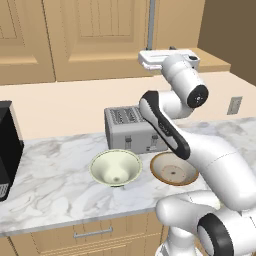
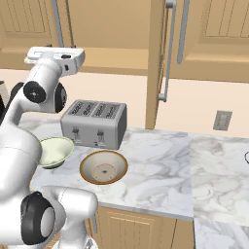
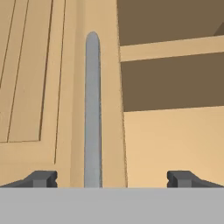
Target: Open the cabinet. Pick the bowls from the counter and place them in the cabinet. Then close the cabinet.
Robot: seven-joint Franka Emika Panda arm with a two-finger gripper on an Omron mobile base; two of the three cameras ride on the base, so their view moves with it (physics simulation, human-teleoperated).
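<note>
A black boxy appliance [image 1: 7, 150] stands at the far left of the long white-and-grey marbled stone counter [image 1: 50, 185], well apart from the silver four-slot toaster [image 1: 131, 130] that sits at the back of the slab. Directly in front of the toaster, to its left, rests the deep cream bowl with a green outside [image 1: 116, 167]; just beside it, to the toaster's front right, lies the shallower brown-rimmed bowl [image 1: 174, 170]. The two bowls are close together, and whether their rims touch cannot be told. The white arm's elbow crosses in front of the toaster's right end and hides part of it. Right of the toaster, a pale wall outlet [image 1: 234, 105] sits on the backsplash.

Above the toaster hangs the tall light-wood wall cabinet [image 1: 100, 35]. Its left door is shut, with its long vertical silver bar handle [image 3: 92, 109] running along the inner edge. The right door [image 2: 156, 63] is swung out, edge-on in the right base view, and a bare shelf [image 3: 170, 50] shows inside the opening.

The two-finger gripper [image 3: 112, 178] is raised well above the toaster, facing the left door's handle. Its dark fingertips [image 3: 43, 178] stand wide apart, holding nothing, with the handle's lower end between them, nearer the left tip; whether anything touches cannot be told.
</note>
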